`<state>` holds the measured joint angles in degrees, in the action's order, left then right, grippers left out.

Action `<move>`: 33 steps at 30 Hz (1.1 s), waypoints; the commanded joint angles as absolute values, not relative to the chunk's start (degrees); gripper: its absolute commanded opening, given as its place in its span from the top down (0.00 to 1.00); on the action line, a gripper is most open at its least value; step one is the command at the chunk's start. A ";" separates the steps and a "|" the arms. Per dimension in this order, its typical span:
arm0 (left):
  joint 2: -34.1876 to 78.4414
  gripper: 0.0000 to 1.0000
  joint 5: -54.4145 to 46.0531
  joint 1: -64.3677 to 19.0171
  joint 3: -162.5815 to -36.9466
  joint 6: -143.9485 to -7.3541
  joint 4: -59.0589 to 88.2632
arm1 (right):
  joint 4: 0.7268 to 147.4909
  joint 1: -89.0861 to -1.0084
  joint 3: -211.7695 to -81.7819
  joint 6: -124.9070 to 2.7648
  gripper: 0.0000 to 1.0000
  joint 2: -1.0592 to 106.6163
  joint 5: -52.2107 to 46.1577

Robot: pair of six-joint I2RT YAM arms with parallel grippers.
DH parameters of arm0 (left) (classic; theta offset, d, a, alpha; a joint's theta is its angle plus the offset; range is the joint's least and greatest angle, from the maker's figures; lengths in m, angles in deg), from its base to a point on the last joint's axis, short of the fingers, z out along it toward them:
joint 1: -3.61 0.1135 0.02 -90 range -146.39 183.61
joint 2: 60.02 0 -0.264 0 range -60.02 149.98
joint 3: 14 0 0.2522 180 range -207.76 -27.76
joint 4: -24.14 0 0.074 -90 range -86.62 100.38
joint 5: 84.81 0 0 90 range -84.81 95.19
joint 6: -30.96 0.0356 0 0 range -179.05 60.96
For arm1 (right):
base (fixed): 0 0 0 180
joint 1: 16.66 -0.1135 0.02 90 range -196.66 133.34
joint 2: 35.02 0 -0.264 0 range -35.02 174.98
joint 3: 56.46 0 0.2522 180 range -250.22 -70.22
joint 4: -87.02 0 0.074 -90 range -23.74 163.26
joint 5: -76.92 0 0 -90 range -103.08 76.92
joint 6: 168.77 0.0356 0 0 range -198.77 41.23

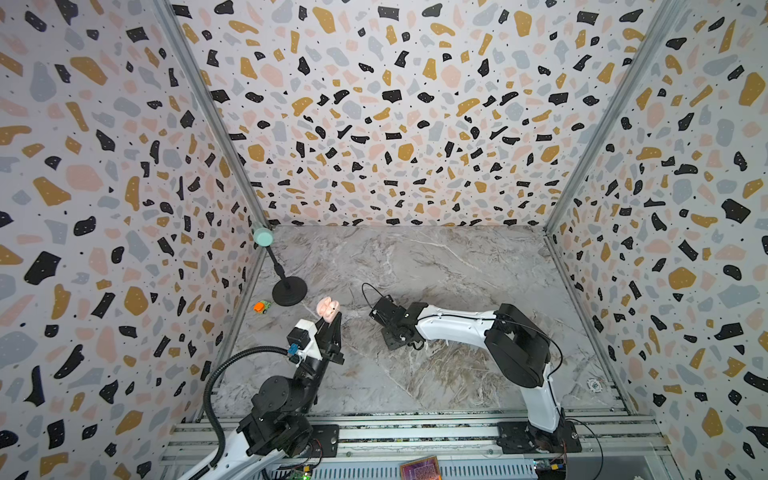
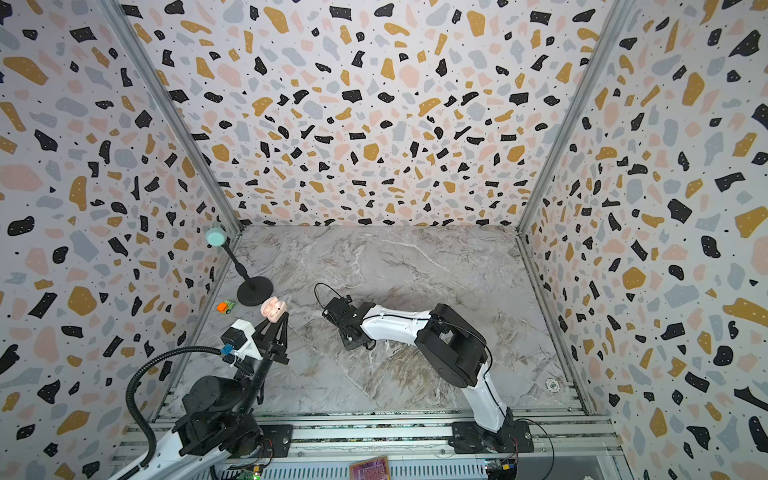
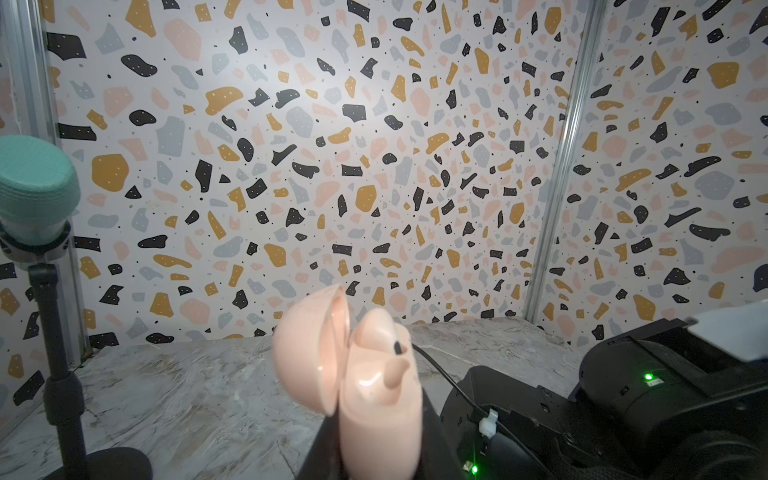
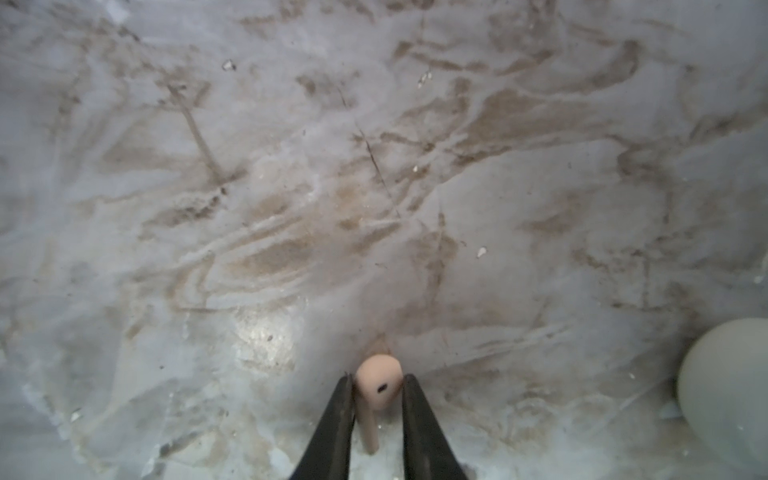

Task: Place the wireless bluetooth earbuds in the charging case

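Note:
My left gripper (image 1: 332, 319) (image 2: 277, 321) (image 3: 376, 457) is shut on the pink charging case (image 1: 328, 309) (image 2: 273, 309) (image 3: 374, 415) and holds it above the table at the left. The lid (image 3: 307, 357) stands open. A pink earbud (image 3: 376, 332) sits in the case. In the right wrist view my right gripper (image 4: 377, 380) points down at the marble table (image 4: 374, 187). Its fingers (image 4: 332, 424) press both sides of the head of a second pink earbud (image 4: 374, 399), whose stem lies on the table. In both top views the right wrist hides that earbud.
A black stand (image 1: 289, 291) with a teal head (image 1: 262, 237) rises at the back left, with an orange toy car (image 1: 262, 306) beside it. A pale greenish round case (image 4: 727, 395) lies near my right gripper. Patterned walls close in three sides.

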<state>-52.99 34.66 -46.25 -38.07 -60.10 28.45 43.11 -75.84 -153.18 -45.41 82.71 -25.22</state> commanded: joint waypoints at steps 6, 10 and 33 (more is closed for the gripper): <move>-53.32 1.00 34.77 -45.92 -37.54 -60.13 31.39 | 43.10 -74.49 -152.41 -44.58 0.80 82.24 -22.31; -53.29 1.00 34.72 -45.88 -37.52 -60.16 31.48 | 43.86 -74.07 -151.75 -44.64 0.82 81.88 -21.55; -53.42 1.00 34.37 -45.80 -37.52 -60.19 31.21 | 56.91 -70.78 -140.69 -43.64 0.84 71.83 -12.65</move>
